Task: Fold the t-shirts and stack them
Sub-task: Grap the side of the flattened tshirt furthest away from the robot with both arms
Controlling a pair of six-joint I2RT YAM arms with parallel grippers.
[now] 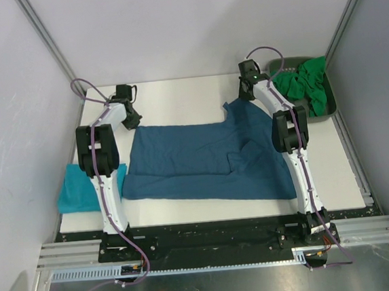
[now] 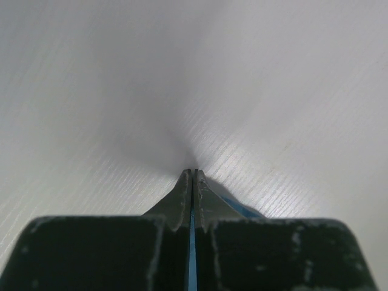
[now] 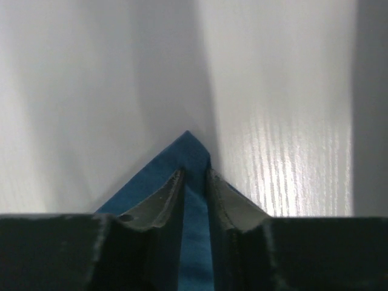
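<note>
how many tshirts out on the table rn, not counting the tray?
2. Dark blue shirt spread out in the middle; turquoise shirt folded at the near-left edge. Green shirts are heaped in the tray, number unclear.

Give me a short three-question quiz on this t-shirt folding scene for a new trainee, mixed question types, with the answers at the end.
1. True or false: the green t-shirts lie spread flat on the table.
2. What colour is the cloth between the right gripper's fingers? A turquoise, B dark blue, C green.
3. Beside which arm does the turquoise t-shirt lie?

Key
1. False: they are bunched in the dark grey tray.
2. B: it is a corner of the dark blue t-shirt.
3. The left arm, at the table's left edge.
</note>
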